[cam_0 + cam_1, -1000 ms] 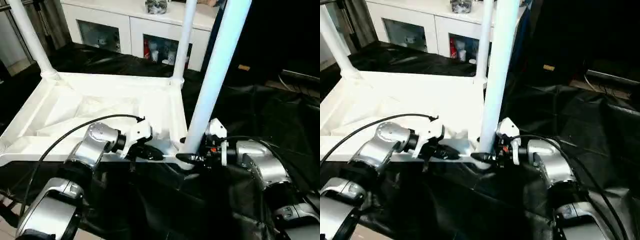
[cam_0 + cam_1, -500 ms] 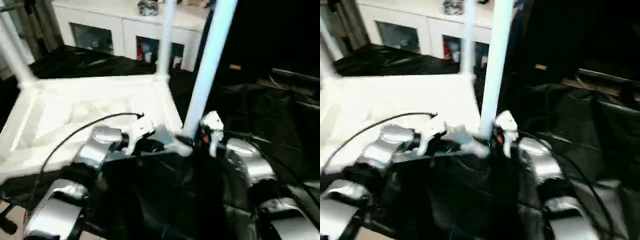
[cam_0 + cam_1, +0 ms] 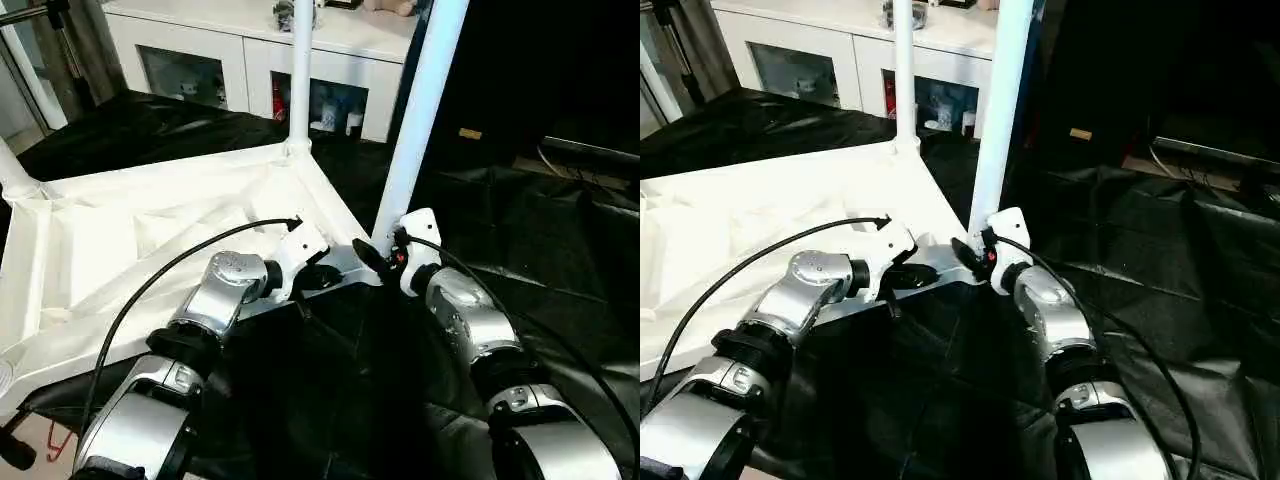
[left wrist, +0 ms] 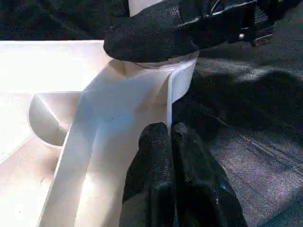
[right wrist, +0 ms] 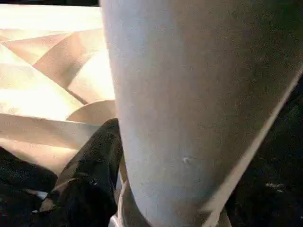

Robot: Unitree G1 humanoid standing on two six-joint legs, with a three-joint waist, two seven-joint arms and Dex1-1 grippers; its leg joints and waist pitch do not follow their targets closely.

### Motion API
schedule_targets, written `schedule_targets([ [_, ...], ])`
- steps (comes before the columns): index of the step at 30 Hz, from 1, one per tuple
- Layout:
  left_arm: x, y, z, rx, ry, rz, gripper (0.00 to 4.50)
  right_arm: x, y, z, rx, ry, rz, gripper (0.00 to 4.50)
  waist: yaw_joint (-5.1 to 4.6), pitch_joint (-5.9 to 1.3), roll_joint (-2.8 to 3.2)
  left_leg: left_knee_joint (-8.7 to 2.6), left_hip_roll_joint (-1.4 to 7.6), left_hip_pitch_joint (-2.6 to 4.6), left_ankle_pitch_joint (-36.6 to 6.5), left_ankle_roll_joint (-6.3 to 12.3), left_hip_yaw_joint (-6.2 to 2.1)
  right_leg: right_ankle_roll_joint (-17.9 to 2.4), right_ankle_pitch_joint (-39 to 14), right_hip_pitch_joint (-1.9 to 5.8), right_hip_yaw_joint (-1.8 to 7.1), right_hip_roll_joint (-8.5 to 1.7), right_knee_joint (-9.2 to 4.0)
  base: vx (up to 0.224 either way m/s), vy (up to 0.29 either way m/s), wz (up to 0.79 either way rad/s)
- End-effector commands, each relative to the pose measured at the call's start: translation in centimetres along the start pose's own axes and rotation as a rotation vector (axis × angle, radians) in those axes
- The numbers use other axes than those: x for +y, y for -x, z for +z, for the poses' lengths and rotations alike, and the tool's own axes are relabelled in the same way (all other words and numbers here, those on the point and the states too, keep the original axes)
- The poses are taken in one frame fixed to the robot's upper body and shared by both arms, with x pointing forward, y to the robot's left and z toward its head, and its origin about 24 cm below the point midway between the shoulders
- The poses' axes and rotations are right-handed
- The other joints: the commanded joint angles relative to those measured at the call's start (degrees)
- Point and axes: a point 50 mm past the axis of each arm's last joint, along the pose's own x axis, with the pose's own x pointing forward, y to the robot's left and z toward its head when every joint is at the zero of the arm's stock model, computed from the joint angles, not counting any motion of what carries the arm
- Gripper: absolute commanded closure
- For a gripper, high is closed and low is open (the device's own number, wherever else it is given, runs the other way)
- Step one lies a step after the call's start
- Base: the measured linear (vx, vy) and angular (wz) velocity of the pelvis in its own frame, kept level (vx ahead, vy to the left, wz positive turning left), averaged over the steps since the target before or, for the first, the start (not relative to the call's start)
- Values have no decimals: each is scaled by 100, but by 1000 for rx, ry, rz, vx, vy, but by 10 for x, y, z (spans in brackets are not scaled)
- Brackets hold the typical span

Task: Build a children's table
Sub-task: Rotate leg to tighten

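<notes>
The white table top (image 3: 150, 230) lies upside down on black sheeting (image 3: 560, 230), ribbed underside up. The left gripper (image 3: 318, 276) has its black fingers (image 4: 161, 175) closed on the thin rim at the near right corner. In that corner's socket stands a tube leg (image 3: 420, 110), and the right gripper (image 3: 372, 256) clasps its base just above the socket. Another leg (image 3: 300, 70) rises from the far corner and a third (image 3: 12, 172) at the left. Beyond stands a white cabinet (image 3: 250, 60) with glass doors
</notes>
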Motion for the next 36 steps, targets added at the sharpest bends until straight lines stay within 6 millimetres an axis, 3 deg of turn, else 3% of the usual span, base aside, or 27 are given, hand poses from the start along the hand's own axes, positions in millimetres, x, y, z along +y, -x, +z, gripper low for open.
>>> schedule_targets([
  [1,-8,-10,29,-113,-72,-54,450,29,-6,-20,91,-14,186,132,19,-281,22,-399,155,14,-1480,177,-46,-1027,-1591,234,276,-387,-514,0,0,0],
  [5,-6,-1,26,-111,-95,-105,450,21,6,-18,88,30,295,132,32,-296,13,-384,153,-6,-1287,261,-44,-1109,-1246,274,273,-382,-476,0,0,0],
  [12,-7,19,18,-93,-140,-284,450,7,31,-15,125,113,491,132,63,-334,28,-323,166,-21,-743,566,-21,-1513,-103,325,259,-365,-335,0,0,0],
  [15,-6,27,14,-70,-148,-327,450,3,39,-16,152,149,533,132,101,-326,26,-314,186,-22,-758,592,-4,-1587,-93,323,250,-372,-323,0,0,0],
  [20,-5,36,8,-52,-144,-370,450,4,52,-16,186,143,655,132,198,-307,34,-333,195,12,-944,476,-2,-1460,-525,304,256,-369,-358,0,0,0],
  [24,-6,39,6,-49,-139,-400,450,6,54,-17,196,134,694,132,210,-315,18,-333,192,-1,-882,438,-4,-1457,-442,304,255,-374,-344,0,0,0],
  [32,-7,41,6,-54,-137,-424,450,10,54,-17,188,103,720,193,208,-324,13,-320,184,-4,-783,436,-2,-1481,-333,308,250,-370,-328,0,0,0],
  [36,-2,34,10,-64,-129,-322,450,11,50,-21,180,81,676,198,216,-324,15,-318,186,9,-816,415,0,-1463,-423,299,252,-380,-342,0,0,0],
])
